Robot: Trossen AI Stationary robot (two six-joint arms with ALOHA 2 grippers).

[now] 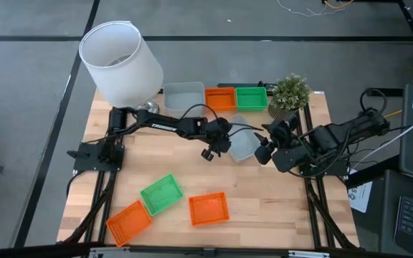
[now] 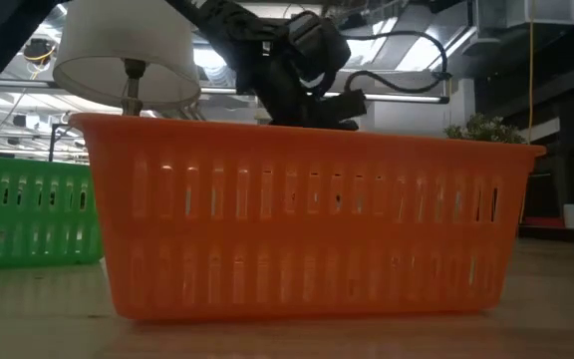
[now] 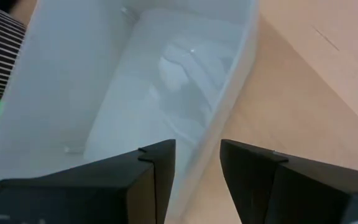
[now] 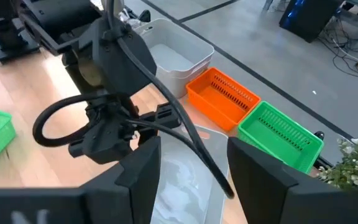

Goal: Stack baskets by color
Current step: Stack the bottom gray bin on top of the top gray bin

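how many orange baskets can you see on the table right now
3 orange baskets: one in the far row between a grey and a green basket, two at the near edge. Any nested ones would be hidden.

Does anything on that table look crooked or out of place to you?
Yes. Three baskets stand in a neat row at the far edge, grey, orange, green. Another grey basket lies askew mid-table under both grippers, and three near the front edge, orange, green and orange, lie scattered at angles.
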